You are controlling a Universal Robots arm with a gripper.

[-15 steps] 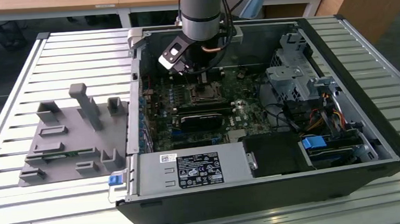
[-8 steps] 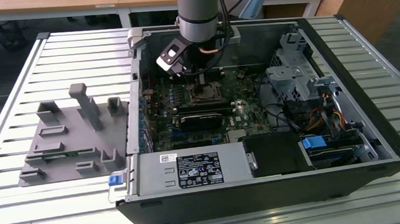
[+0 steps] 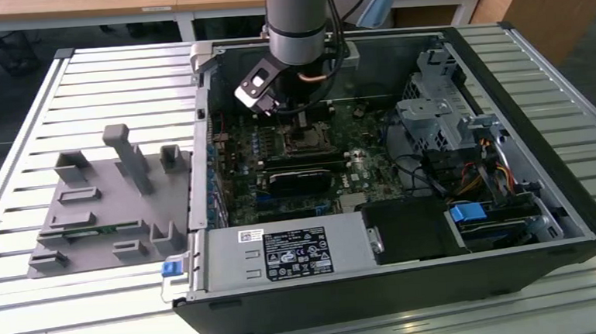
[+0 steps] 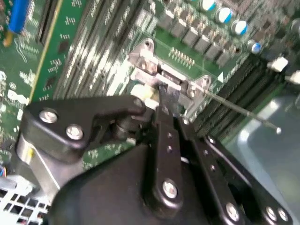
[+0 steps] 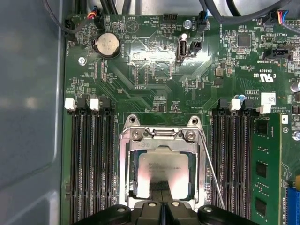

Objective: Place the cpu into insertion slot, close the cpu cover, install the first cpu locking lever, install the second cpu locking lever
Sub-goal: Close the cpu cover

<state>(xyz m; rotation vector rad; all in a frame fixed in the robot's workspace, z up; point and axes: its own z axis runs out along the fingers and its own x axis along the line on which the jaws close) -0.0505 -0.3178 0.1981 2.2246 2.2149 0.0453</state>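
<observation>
Hand [image 5: 164, 190] over cpu [image 5: 159, 165], cpu cover [image 5: 125, 173] down.

A pale metal desk [image 3: 79, 312] made of long parallel slats runs from side to side, with narrow dark gaps between the slats. Two things lie directly on it. Toward the exterior view's right lies a large black computer case [image 3: 389, 305], flat on its side with the open side facing up. Just beside it, toward the exterior view's left, sits a grey moulded plastic holder [image 3: 104, 202] with upright posts and shallow pockets. Bare slats show on either side of the pair.
</observation>
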